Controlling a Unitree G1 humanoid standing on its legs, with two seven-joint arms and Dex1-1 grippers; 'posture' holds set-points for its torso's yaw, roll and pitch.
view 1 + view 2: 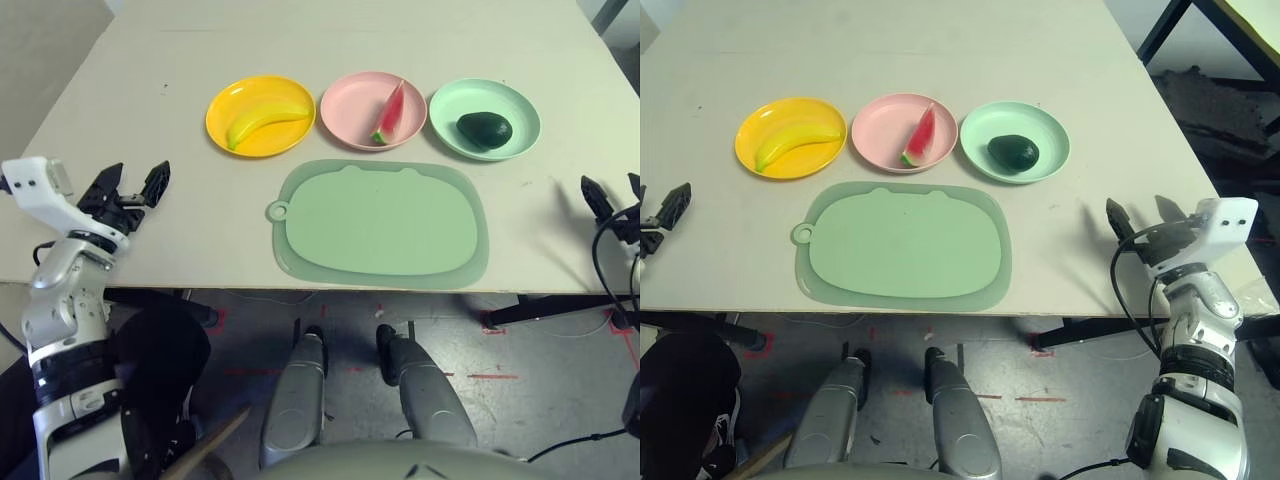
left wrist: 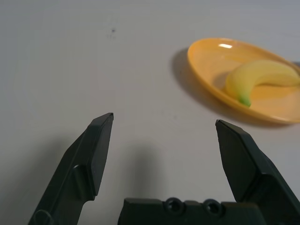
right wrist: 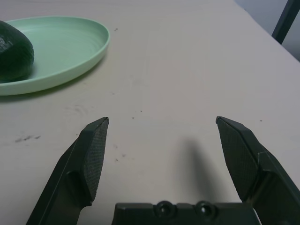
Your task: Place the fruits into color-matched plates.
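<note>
Nearest to the camera is the left arm [image 1: 68, 310], silver and white, at the table's left side. Its left claw [image 2: 164, 122] is released, with the fingers wide apart and nothing between them. The right claw [image 3: 162, 122], at the other side, is also released and empty. All three fruits are lying in plates: the banana [image 1: 266, 120] in the yellow plate [image 1: 222, 100], the melon [image 1: 390, 114] in the pink plate [image 1: 345, 94], toward its right side, and the avocado [image 1: 485, 130] in the green plate [image 1: 470, 93]. Each colour agrees with its plate, so I judge that the sorting is complete. The mat [image 1: 380, 225], in front of the plates, has no fruit on it. I think nothing is left for me to place, only to keep both arms away from the plates.
</note>
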